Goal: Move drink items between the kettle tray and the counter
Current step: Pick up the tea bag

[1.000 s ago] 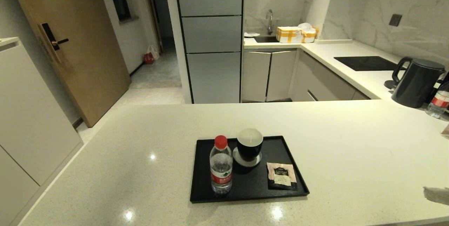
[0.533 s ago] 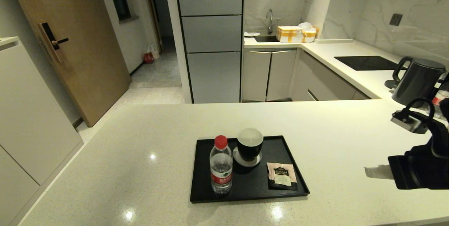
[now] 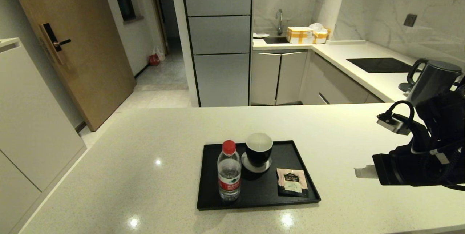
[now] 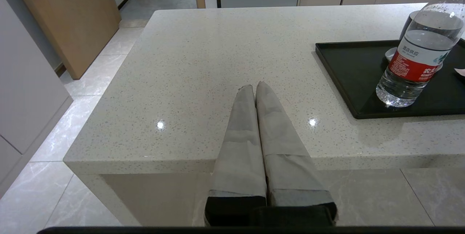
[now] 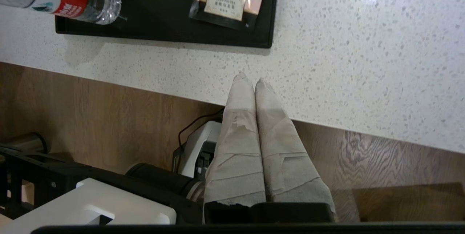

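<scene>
Holding water bottle (image 3: 229, 171), tea sachet (image 3: 292, 182) and cup (image 3: 258, 149): kettle tray (image 3: 214, 202).

Apartment kitchen w/ speckled stone counter (image 3: 145, 146); sink tap (image 3: 279, 19), black cooktop (image 3: 379, 65), electric kettle (image 3: 432, 81), tall fridge (image 3: 218, 37) & entry door (image 3: 72, 45) behind.

The tray (image 3: 254, 199) lay on the counter (image 3: 145, 146). On it, the bottle (image 3: 229, 172) stood at 9 o'clock, the cup (image 3: 258, 149) at 12, the sachet (image 3: 291, 182) at 4.
</scene>
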### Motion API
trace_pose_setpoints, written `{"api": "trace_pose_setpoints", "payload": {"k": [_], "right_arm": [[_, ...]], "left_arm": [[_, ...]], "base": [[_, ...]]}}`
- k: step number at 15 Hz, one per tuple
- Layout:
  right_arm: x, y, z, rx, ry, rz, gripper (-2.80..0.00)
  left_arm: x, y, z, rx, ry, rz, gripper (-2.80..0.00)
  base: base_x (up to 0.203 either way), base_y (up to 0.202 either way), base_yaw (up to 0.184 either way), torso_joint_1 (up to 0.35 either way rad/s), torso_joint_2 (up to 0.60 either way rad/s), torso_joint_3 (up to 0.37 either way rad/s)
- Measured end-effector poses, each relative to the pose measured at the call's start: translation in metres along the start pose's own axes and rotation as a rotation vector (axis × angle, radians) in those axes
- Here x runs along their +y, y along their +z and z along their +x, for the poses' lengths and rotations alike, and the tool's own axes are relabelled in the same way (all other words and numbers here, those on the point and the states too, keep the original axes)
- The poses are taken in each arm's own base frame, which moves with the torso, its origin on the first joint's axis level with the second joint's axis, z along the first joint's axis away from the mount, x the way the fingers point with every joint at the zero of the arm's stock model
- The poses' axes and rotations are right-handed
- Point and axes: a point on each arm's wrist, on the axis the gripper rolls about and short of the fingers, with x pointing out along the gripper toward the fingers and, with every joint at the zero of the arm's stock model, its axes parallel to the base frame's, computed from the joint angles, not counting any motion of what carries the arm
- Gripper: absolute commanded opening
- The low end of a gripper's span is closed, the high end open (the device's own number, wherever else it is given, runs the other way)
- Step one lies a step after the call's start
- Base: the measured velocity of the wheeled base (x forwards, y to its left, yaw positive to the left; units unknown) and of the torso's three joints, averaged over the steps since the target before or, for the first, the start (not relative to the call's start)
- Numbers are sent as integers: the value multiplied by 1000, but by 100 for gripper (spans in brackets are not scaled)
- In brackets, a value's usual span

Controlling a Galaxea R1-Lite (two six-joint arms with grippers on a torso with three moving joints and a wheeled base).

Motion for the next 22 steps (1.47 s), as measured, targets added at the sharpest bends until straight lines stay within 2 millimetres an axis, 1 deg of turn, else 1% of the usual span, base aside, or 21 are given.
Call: {"api": "trace_pose_setpoints", "payload": {"k": [5,8,14,22], "right_arm": [[1,0,2,8,0,3,-280],[6,4,2,-3,12,-4,-280],[13,3,9,22,31,-31,-280],[13,1,16,50,31,-26,-280]], "left_arm": [[0,0,0,0,-1,0,-280],[0,0,0,-1,-1,0,-280],[0,0,0,-1,0,-2,-280],[0,0,0,-1,0,-2,-280]], "base": [[0,0,0,0,0,0],[0,0,0,0,0,0],[0,0,0,0,0,0],[0,0,0,0,0,0]]}}
